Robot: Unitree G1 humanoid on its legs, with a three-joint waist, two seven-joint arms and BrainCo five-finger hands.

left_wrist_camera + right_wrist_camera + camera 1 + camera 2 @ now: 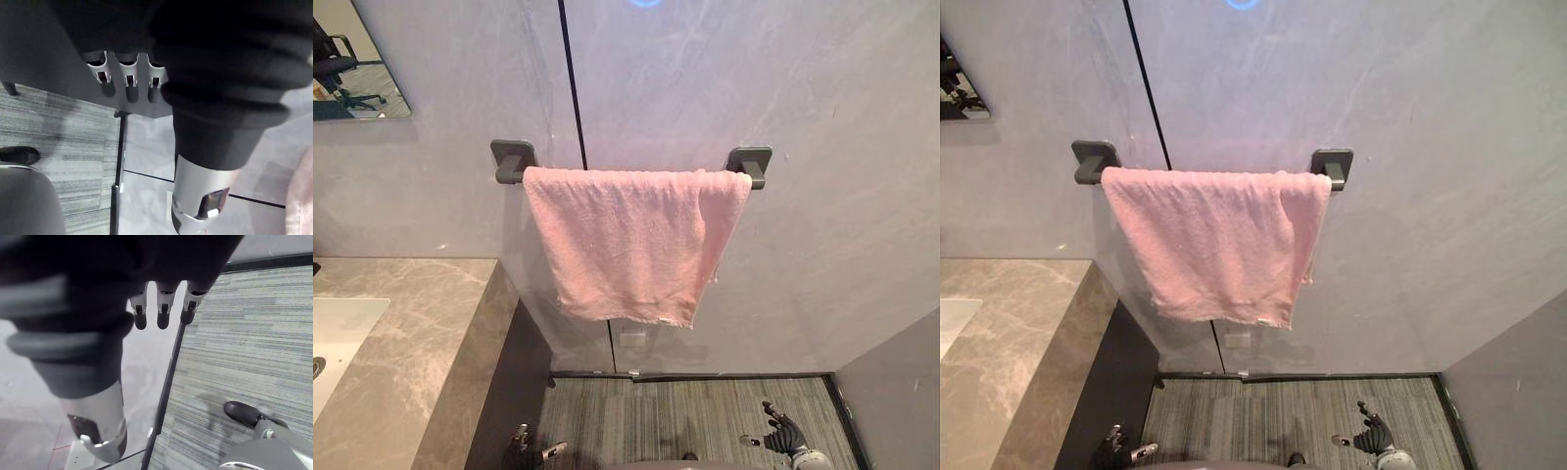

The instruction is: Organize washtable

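A pink towel [631, 245] hangs folded over a dark wall rail [749, 164] straight ahead, its lower edge slanting down to the right. My left hand [524, 444] hangs low beside the washtable's dark side, fingers relaxed and holding nothing; its own wrist view shows straight fingers [128, 76] and thumb [198, 205]. My right hand [785, 432] hangs low on the right above the striped floor, also open and empty, with its fingers [162, 308] pointing at the floor. Both hands are far below the towel.
A marble washtable [416, 343] with a white sink [337, 333] stands at the left. A mirror [352, 64] hangs in the upper left corner. A grey wall [901, 392] closes the right side. Striped carpet [675, 416] covers the floor.
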